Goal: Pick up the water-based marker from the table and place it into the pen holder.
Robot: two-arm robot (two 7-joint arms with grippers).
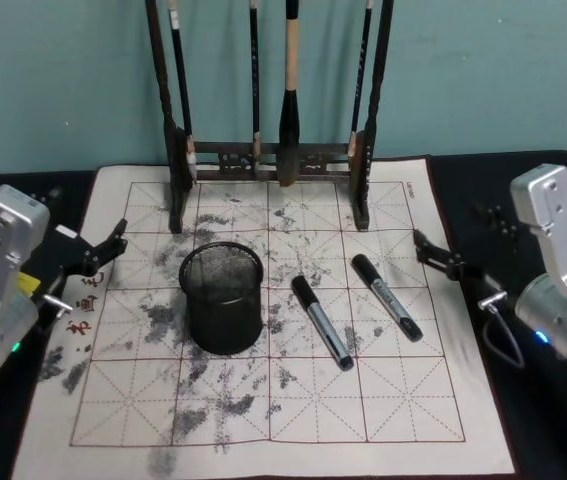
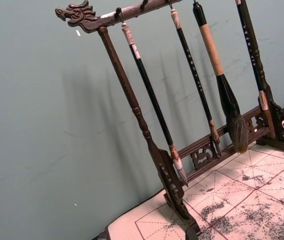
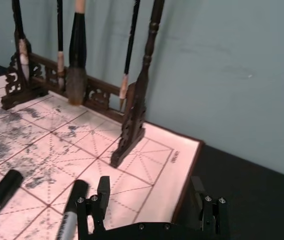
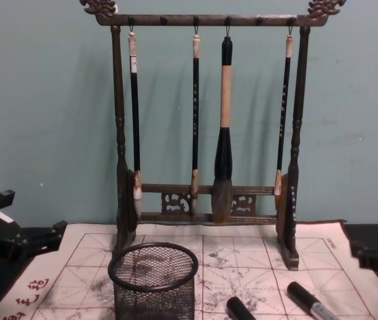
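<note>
The pen holder [image 1: 221, 300], a round black wire-mesh cup, stands upright on the left-centre of the mat; it also shows in the chest view [image 4: 153, 280]. Two markers with black caps and grey barrels lie flat to its right, one close by [image 1: 322, 322] and one farther right [image 1: 386, 296]. I cannot tell which one is water-based. My right gripper [image 1: 441, 258] is open at the mat's right edge, a short way from the farther marker [image 3: 71, 210]. Its fingers [image 3: 101, 197] hold nothing. My left gripper [image 1: 103, 250] is open at the mat's left edge, left of the holder.
A tall dark wooden brush rack [image 1: 268, 160] with several hanging brushes stands along the back of the mat. The white, ink-stained grid mat [image 1: 403, 400] lies on a black table. A teal wall rises right behind the rack.
</note>
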